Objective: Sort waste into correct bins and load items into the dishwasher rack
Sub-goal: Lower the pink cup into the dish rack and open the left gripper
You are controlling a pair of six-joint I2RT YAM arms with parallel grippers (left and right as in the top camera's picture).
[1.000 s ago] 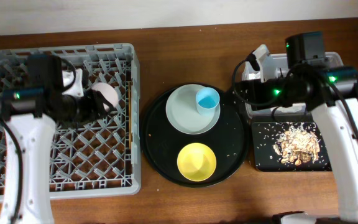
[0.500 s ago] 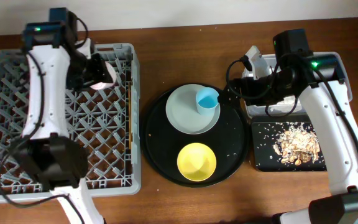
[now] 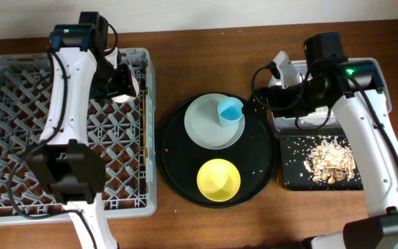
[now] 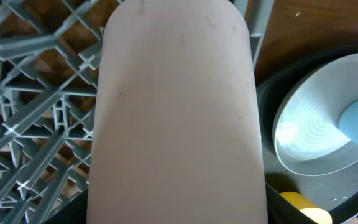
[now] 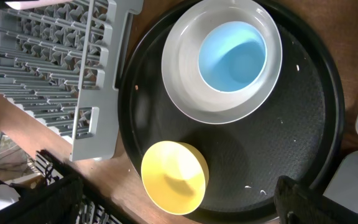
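Swung the left arm (image 3: 68,104) from mid-rack to the back right corner of the dishwasher rack (image 3: 150,149) over the last second, taking the small pink cup (image 3: 125,87) along. Drew the right arm (image 3: 365,117) in a touch early on, then parked it; no shift there in the last half second.

Clamping that cup now in the left gripper (image 3: 119,81), closed partway round the body. Filling the middle of the left wrist view with pink wall, so no seeing the fingers there. Hanging over the pegs (image 3: 19,138) near the rack's right wall, and not yet seated among them, as far as can be judged.

Holding nothing in the right gripper (image 3: 260,97): spread wide, hovering at the right edge of the round black tray (image 3: 175,166), near the small blue cup (image 3: 231,111) on the pale grey-green plate (image 3: 202,131). Leaving the yellow bowl (image 3: 218,178) at the front of that same tray, and the food scraps (image 3: 327,160) in the shallow black tray (image 3: 292,176).

Now the crux: straight down from hand to pegs. Carrying the cup tipped rather than upright, with its long axis along the gripper's reach and a pale round end turned toward the rack's right wall in the overhead view. Cannot tell whether mouth or base. Probably needs no more turning, just letting go over the pegs. Clearly a left-arm job, with the right arm well apart from the rack and better placed for the blue cup.
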